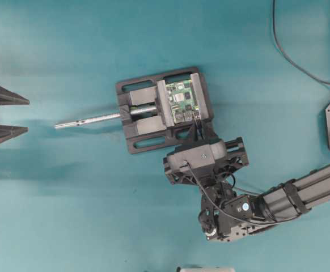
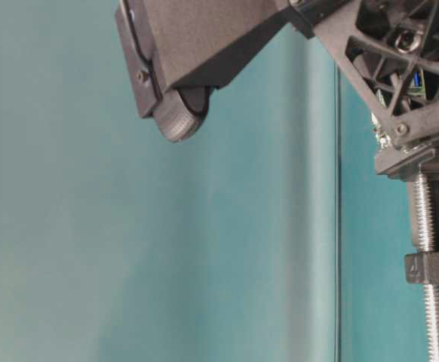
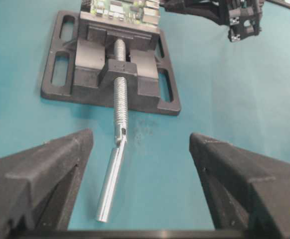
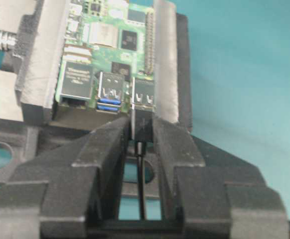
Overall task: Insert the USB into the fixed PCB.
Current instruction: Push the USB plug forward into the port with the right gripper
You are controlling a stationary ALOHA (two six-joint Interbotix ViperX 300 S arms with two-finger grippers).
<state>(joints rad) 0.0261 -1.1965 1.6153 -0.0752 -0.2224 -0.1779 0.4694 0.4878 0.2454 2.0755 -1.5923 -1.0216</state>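
1. Fixed PCB [image 1: 183, 101] clamped in a black vise [image 1: 148, 133] on the teal worktop [image 1: 68, 204]; steel screw rod [image 1: 91, 120] sticks out toward the left gripper [image 1: 9, 115].
2. Right gripper [image 4: 141, 134]: fingers [image 4: 102, 149] closed on the USB [image 4: 141, 122], thin black cable [image 4: 141, 184] trailing back between them.
3. USB sits at the board's right-hand port [image 4: 144, 94], touching its edge; insertion depth cannot be told.
4. Left gripper fingers [image 3: 40, 169] spread wide, holding nothing, well apart from the vise.

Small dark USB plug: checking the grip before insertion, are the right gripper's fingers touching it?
Touching. In the right wrist view the black fingers press both sides of the small dark USB plug, no gap visible.
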